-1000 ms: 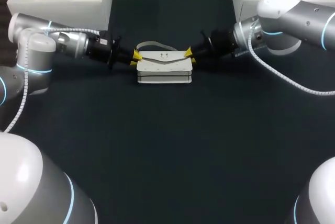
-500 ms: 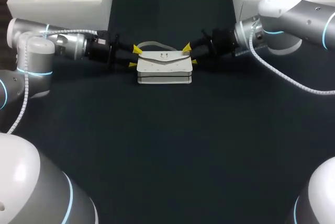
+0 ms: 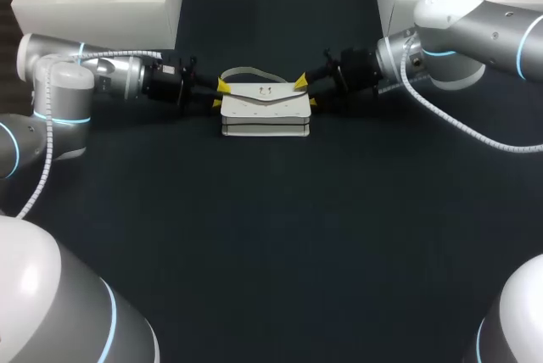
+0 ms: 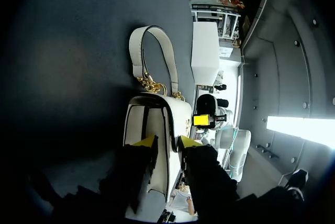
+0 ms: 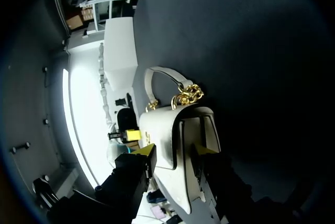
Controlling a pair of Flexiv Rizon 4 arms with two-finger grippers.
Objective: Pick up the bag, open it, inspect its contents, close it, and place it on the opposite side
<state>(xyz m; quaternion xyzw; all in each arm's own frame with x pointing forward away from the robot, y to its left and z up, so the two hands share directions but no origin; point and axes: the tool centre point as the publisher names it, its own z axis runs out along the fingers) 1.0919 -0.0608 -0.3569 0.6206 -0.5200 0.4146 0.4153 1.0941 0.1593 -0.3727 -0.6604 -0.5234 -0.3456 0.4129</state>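
Table [image 3: 271, 236] dark, with left arm [image 3: 93, 75] and right arm [image 3: 458, 28] reaching in from opposite sides. Between them, bag [image 3: 265, 110]: white, lying flat at far middle, flap shut, handle [image 3: 246, 71] toward far edge, not lifted. At its ends, left gripper [image 3: 219, 95] and right gripper [image 3: 305, 92]: pinched together a second ago, since spread, now moderately parted and straddling each end, with no hold on anything. Probably setting up for pickup grasp; opening and inspecting yet to come.

Dark table [image 3: 271, 236], one white bag [image 3: 265, 113] on it near the far middle
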